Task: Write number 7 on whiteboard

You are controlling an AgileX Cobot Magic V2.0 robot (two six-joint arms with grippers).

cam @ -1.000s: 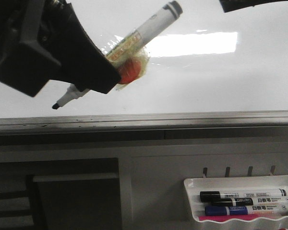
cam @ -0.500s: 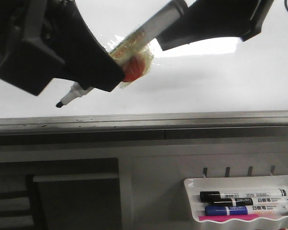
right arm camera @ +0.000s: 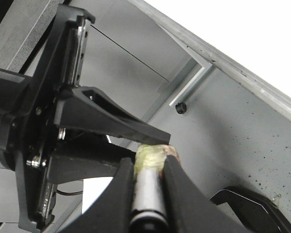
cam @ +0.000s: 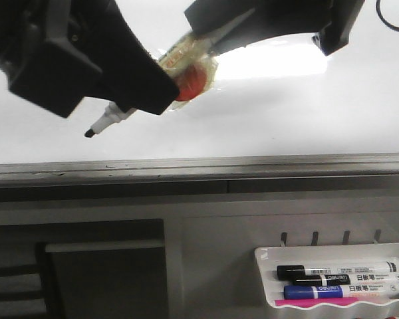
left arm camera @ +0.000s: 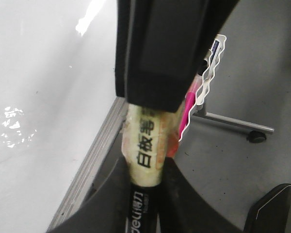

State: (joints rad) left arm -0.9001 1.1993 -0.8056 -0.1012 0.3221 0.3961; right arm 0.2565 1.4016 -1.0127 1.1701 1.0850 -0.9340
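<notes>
A black-tipped marker point(cam: 110, 121), wrapped in yellowish tape with a red lump on it, slants in front of the whiteboard point(cam: 286, 113). Its tip points down and left, a little above the board's grey lower edge point(cam: 253, 166). My left gripper point(cam: 161, 83) is shut on the marker's black lower part, which the left wrist view shows as a printed barrel point(left arm camera: 145, 145) between the fingers. My right gripper point(cam: 216, 36) reaches in from the upper right and is shut on the marker's upper grey end point(right arm camera: 148, 191). The number 7 is out of view; the visible board is unmarked.
A white tray point(cam: 332, 247) hangs below the board at the lower right and holds several markers point(cam: 339, 274). Grey panels and a dark recess point(cam: 106, 266) lie under the board's edge. The two grippers are nearly touching around the marker.
The right gripper came in from the upper right and closed around the marker's upper end. The left gripper and marker shifted slightly up and right.
</notes>
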